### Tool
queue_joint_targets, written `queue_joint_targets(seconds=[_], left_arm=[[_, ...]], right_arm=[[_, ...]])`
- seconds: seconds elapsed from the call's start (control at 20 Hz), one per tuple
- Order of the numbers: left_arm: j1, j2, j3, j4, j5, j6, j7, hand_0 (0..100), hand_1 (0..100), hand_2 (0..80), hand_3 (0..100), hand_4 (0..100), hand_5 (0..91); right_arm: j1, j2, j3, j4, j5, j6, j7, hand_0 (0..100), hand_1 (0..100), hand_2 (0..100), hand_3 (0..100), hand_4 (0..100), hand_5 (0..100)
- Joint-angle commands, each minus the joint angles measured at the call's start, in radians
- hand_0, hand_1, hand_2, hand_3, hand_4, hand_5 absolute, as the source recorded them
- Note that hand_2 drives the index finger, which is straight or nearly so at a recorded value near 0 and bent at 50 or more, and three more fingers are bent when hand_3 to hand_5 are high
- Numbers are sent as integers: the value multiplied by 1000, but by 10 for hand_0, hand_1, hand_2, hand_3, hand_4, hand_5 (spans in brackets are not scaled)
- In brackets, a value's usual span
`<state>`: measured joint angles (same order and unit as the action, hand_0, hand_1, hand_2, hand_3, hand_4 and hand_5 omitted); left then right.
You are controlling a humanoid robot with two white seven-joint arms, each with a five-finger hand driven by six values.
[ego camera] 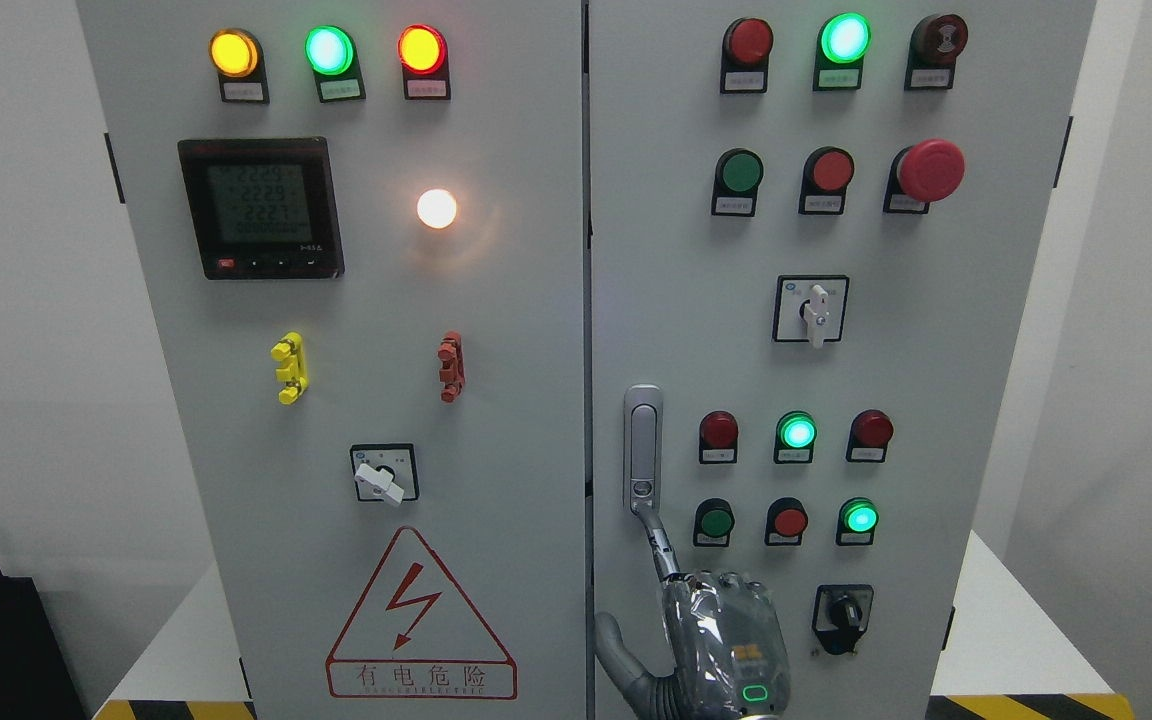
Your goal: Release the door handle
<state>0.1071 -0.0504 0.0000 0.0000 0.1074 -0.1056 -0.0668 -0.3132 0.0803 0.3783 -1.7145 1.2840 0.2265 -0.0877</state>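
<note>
Grey cabinet (pixel 496 400), silver door handle (pixel 642 450) upright.

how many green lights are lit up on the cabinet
4. One on the left door's top row, one on the right door's top row, and two lower right, at and. The hand may hide others.

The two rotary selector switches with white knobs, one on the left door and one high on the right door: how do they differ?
The left-door selector switch has its white knob turned aslant, pointing down and to the right; the right-door selector switch has its knob upright, pointing straight down. The left one sits low, above the red warning triangle; the right one sits higher, above the silver door handle. Both have square black frames and a small round blue mark at the upper left corner.
</note>
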Motion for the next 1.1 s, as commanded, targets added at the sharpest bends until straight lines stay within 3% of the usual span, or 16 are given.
queue_joint_targets(seconds=[0.0,1.05], left_arm=[[0,1,-14,20,0,0,-1,120,389,0,0,0,0],[0,0,-14,20,0,0,-1,120,389,0,0,0,0]], right_arm=[[-4,-1,-1,9,0,-1,-4,434,310,0,1000,1000,1000],[5,-1,1,18,-2,-1,-3,422,310,0,1000,1000,1000]])
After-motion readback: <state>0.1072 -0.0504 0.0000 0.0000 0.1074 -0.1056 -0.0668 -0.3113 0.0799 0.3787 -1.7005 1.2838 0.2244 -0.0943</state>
